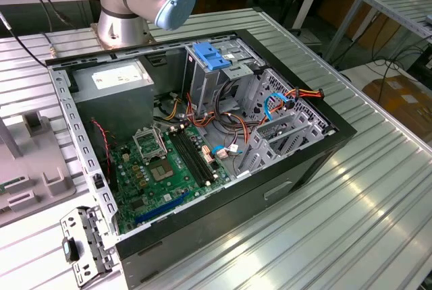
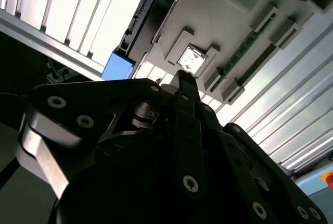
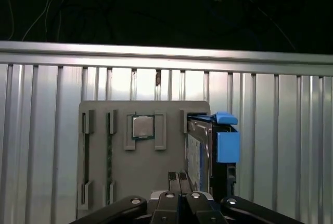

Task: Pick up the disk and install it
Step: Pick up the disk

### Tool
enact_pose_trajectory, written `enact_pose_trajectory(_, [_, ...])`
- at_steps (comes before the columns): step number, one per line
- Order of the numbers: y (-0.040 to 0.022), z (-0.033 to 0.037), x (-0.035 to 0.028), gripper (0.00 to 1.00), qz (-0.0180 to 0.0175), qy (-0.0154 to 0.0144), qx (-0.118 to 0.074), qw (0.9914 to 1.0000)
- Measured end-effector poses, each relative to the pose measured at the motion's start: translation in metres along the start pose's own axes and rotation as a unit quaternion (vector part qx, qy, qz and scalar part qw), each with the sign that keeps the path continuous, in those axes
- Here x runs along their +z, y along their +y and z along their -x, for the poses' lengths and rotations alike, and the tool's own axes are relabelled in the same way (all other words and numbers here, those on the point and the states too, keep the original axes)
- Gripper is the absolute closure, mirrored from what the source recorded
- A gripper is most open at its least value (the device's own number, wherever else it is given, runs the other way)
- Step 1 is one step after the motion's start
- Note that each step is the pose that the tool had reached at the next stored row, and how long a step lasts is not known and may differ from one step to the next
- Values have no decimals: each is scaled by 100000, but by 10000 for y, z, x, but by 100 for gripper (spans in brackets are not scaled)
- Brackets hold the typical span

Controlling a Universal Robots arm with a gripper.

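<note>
The disk stands on edge in the right-hand slot of a grey holder in the first wrist view, with its printed face towards the holder's middle and blue side rails outward. In the second wrist view the disk shows as a dark edge with a blue rail end. My gripper hangs above the holder, just beside the disk and apart from it. Its fingertips are pressed together with nothing between them.
The holder also carries a square processor chip and memory sticks. It lies on a ribbed metal table near the table's edge. In the exterior view the open computer case shows its motherboard, power-supply box and drive cage.
</note>
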State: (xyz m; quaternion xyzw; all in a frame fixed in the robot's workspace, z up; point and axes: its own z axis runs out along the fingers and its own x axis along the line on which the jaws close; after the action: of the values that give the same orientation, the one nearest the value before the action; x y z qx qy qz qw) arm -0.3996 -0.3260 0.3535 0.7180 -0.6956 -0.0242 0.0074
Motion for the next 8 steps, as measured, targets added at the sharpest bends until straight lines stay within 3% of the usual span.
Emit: enact_pose_trajectory(8, [0,0,0,89,58,115,-2606,99966])
